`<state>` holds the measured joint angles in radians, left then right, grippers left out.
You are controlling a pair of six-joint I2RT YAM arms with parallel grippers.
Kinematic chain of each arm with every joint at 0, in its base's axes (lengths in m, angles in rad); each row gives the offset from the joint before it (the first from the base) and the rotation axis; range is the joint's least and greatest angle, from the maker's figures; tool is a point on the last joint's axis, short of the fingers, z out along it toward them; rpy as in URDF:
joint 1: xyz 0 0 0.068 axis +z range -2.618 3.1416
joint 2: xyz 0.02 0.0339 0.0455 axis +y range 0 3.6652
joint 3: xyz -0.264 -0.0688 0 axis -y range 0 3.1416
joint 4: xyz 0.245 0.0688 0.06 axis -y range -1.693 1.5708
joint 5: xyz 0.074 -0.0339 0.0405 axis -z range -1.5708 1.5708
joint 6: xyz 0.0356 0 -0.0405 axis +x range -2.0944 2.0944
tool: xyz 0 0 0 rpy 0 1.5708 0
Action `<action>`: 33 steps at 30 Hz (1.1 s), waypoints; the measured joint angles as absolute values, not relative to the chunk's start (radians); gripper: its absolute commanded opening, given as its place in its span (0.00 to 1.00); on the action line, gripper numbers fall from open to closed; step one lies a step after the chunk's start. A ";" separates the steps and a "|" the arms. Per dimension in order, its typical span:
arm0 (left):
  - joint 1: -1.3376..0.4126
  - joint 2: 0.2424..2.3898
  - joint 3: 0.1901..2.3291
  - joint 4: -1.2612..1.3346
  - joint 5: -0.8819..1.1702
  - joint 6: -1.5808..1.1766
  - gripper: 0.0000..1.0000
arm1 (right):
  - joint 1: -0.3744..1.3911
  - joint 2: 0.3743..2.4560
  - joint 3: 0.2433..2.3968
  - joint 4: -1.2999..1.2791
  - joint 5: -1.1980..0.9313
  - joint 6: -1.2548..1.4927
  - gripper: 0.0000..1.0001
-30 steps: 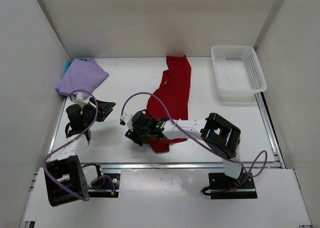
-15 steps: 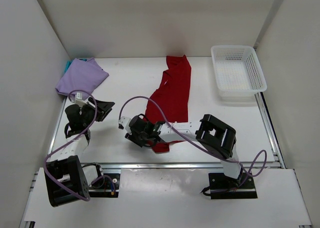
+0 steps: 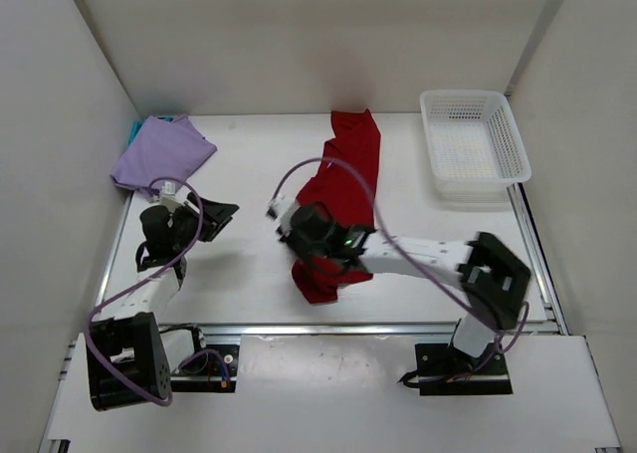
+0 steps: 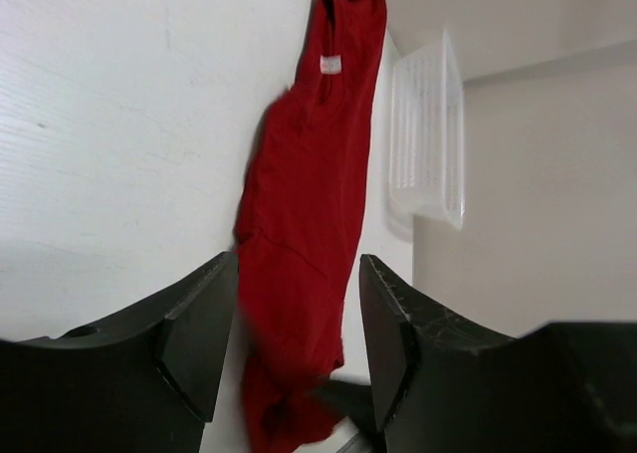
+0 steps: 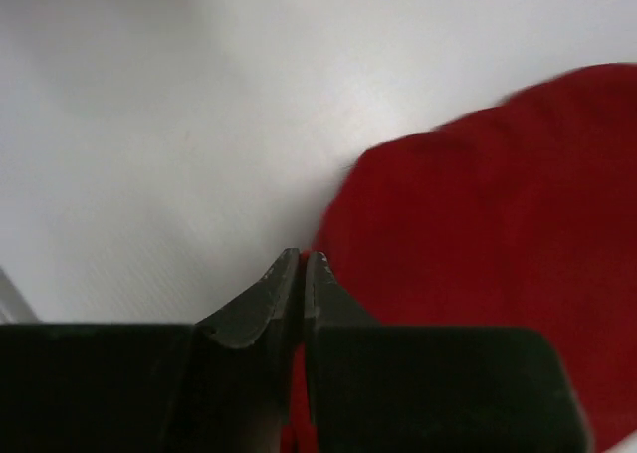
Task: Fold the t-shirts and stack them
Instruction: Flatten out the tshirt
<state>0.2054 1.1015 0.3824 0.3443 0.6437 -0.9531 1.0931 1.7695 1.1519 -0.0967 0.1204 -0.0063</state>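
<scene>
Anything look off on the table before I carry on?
The red t-shirt lies crooked and unfolded mid-table, its near end bunched where the right end effector pinches it. Nothing else stands out.

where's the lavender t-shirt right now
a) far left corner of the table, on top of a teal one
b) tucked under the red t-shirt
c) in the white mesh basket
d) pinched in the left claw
a: the lavender t-shirt lies at the far left corner of the table, with the teal t-shirt peeking from under it, well apart from the red t-shirt and the basket.
</scene>
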 measured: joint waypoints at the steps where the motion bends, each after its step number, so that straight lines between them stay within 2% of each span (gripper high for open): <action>1: 0.178 1.100 0.382 0.340 0.630 -0.945 0.63 | 1.065 1.694 1.135 -0.098 0.128 0.010 0.00; 5: -0.022 1.089 0.392 0.287 0.539 -0.886 0.62 | 0.830 1.319 1.036 -0.084 0.098 0.125 0.00; 10: -0.274 1.084 0.396 0.208 0.413 -0.789 0.65 | 0.189 0.821 0.858 -0.073 -0.031 0.295 0.00; 12: -0.331 1.092 0.397 0.174 0.354 -0.752 0.68 | 0.028 0.685 0.799 -0.122 -0.060 0.319 0.00; 14: -0.385 1.110 0.400 0.143 0.297 -0.717 0.71 | 0.031 0.620 0.776 -0.174 -0.055 0.321 0.00; 18: -0.488 1.179 0.422 0.089 0.221 -0.666 0.81 | 0.158 0.626 0.734 -0.253 -0.023 0.321 0.00; 23: -0.537 1.321 0.466 0.089 0.228 -0.652 0.79 | 0.104 0.660 0.689 -0.318 -0.069 0.322 0.01; 24: -0.555 1.357 0.477 0.094 0.232 -0.651 0.71 | 0.081 0.666 0.688 -0.321 -0.089 0.323 0.00; 26: -0.579 1.402 0.486 0.136 0.258 -0.667 0.38 | 0.058 0.671 0.682 -0.308 -0.118 0.332 0.00; 29: -0.581 1.448 0.485 0.186 0.299 -0.691 0.11 | 0.071 0.683 0.670 -0.291 -0.158 0.342 0.00; 31: -0.550 1.459 0.494 0.189 0.307 -0.704 0.02 | 0.079 0.700 0.670 -0.279 -0.179 0.348 0.00; 33: -0.506 1.458 0.531 0.160 0.311 -0.703 0.00 | 0.083 0.723 0.669 -0.276 -0.199 0.351 0.00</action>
